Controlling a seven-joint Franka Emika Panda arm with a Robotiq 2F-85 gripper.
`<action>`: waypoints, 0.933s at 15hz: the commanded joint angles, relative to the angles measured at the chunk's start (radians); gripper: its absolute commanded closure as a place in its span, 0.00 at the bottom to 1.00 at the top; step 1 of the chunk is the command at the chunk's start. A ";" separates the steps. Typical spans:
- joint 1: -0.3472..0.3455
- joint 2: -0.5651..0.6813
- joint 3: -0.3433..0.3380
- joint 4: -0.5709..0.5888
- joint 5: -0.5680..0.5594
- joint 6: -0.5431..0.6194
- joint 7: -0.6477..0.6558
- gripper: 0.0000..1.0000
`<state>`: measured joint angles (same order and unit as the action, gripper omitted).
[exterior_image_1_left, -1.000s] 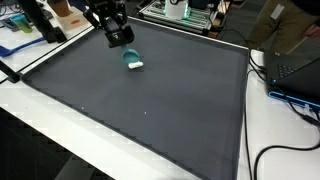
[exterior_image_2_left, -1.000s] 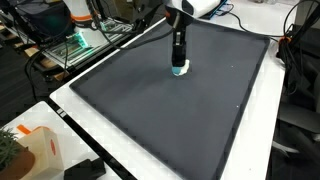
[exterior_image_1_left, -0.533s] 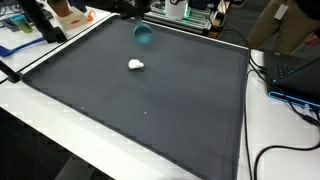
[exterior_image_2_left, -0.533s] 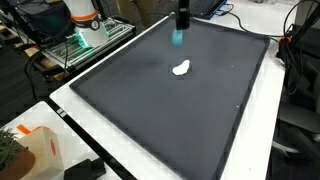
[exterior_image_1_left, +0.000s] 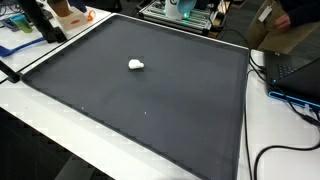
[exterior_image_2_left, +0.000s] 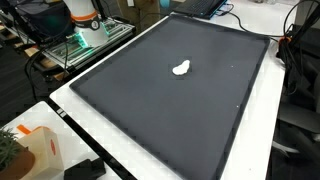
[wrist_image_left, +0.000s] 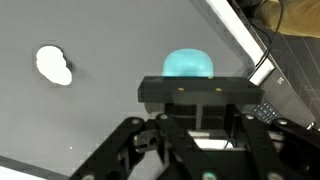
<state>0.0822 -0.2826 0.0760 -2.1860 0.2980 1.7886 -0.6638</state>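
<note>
Not to be found in either exterior view; pose of the arm readable only from the wrist view. There, turned downward and raised well above the surface, with the claw (wrist_image_left: 190, 80) coming in from the bottom edge of the frame. Closed about half-way on a teal round thing (wrist_image_left: 188, 62), held at the centre of the frame, over the dark mat (wrist_image_left: 110, 40) and apart from it.

At the upper left of the same frame, well apart from the claw, a white lump (wrist_image_left: 52, 66) lying on the mat. In both exterior views again the white lump (exterior_image_1_left: 136, 65), left of centre in the upper half, and the white lump (exterior_image_2_left: 181, 69), right of centre in the upper half.

Under the mat, a white surface (exterior_image_1_left: 40, 125). At the right edge of an exterior view, a laptop (exterior_image_1_left: 300, 70) and black cables (exterior_image_1_left: 270, 150). At the upper left of an exterior view, a rack (exterior_image_2_left: 78, 45) with green light.
</note>
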 joint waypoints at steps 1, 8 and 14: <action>0.023 0.001 -0.023 -0.002 -0.006 0.000 0.006 0.52; 0.028 0.035 -0.034 -0.017 0.115 -0.084 0.119 0.77; 0.020 -0.003 -0.017 -0.047 0.108 0.036 0.189 0.13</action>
<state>0.0952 -0.2412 0.0565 -2.1995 0.4392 1.7466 -0.5137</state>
